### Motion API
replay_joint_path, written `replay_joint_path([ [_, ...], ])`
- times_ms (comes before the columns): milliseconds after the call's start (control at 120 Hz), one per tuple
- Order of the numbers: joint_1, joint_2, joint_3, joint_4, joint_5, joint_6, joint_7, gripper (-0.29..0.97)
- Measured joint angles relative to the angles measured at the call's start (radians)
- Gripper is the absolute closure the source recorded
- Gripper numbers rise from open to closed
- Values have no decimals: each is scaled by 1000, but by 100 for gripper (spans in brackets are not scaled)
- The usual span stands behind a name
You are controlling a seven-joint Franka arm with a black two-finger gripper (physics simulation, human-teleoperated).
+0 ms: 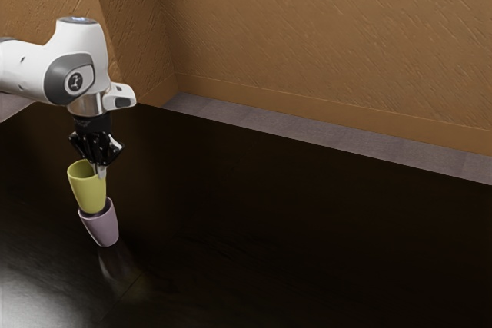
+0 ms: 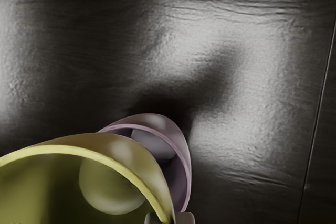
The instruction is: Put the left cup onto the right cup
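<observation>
The tool pinches the rim of the green cup, one finger inside the wall and one outside, so the cup hangs free for stacking. Its base is held just above the mouth of the purple cup, which stands upright on the desk near the edge at the exterior view's left.

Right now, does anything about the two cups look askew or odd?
Yes. The purple cup stands flat on the dark table, but the green cup held above its mouth sits off-centre in the wrist view. The gripper pinches the green cup's rim.
</observation>
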Motion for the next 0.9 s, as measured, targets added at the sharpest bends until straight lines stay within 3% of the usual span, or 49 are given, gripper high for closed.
replay_joint_path([
  [500,-1,24,0,3,0,7,-1,75],
  [642,-2,25,0,3,2,7,0,61],
  [900,-4,26,0,3,3,5,1,24],
])
